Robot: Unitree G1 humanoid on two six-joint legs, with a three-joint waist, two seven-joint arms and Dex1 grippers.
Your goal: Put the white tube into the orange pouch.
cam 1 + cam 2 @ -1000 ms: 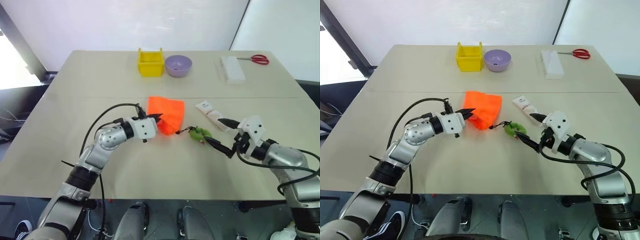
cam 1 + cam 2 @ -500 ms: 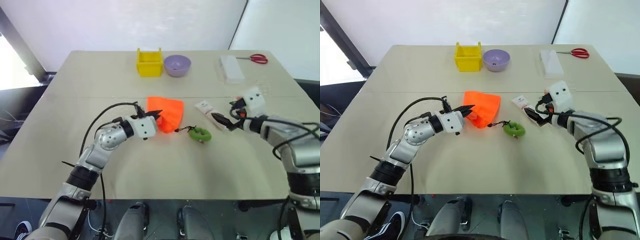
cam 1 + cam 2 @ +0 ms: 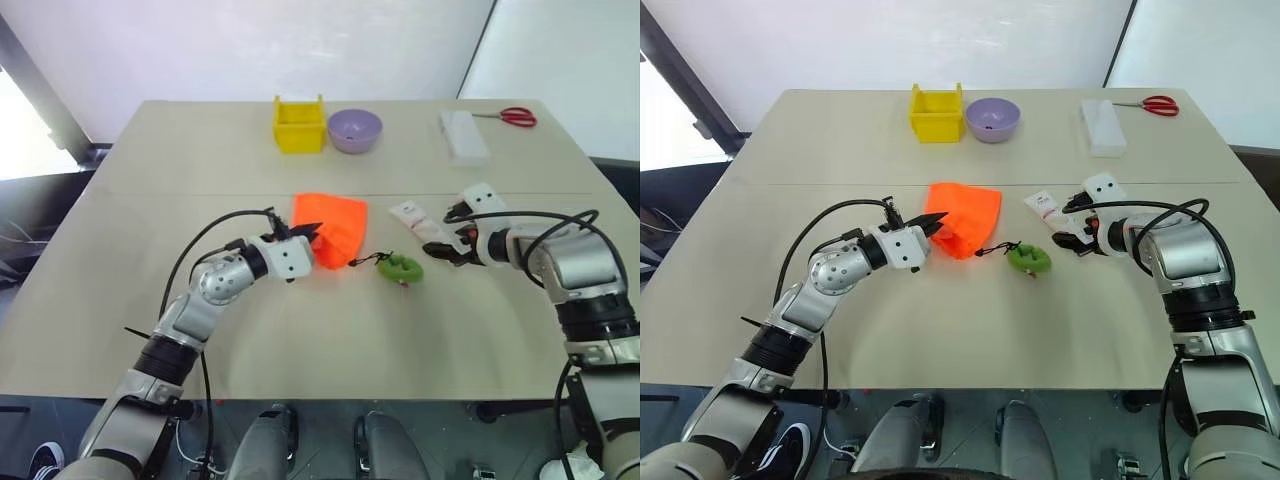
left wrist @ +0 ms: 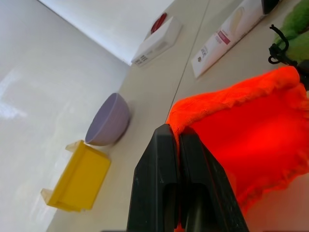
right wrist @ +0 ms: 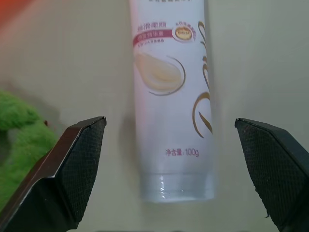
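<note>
Tube: one white tube (image 5: 171,96) lies flat on the worktop (image 3: 300,330), to the right of the pouch and well apart from it, capped end toward the right gripper.
Pouch: one orange pouch (image 3: 335,228) sits mid-worktop, its rim lifted; its black cord runs to a green loop (image 3: 401,268) lying between pouch and tube.
Left gripper: left gripper (image 4: 175,140), fingers clamped together on the pouch's rim, pinching the orange fabric.
Right gripper: right gripper (image 5: 171,145), fingers spread wide, one on each side of the tube's capped end, touching nothing as far as the wrist view shows.
Step in hand: judged to be the approach to grasp the tube; the tube is not yet in the pouch.
Risk, grasp: the tube is flat and lies low; if the fingers close too high they may slide over it or push it away.
Risk, loop: the green loop sits just beside the fingers and could get snagged, tugging the cord and pouch.
Risk, pouch: only one edge is pinched, so the mouth may sag shut and block the tube.
Count: one yellow bin (image 3: 300,125), one purple bowl (image 3: 356,130), one white box (image 3: 465,136), one pair of red scissors (image 3: 517,117).
</note>
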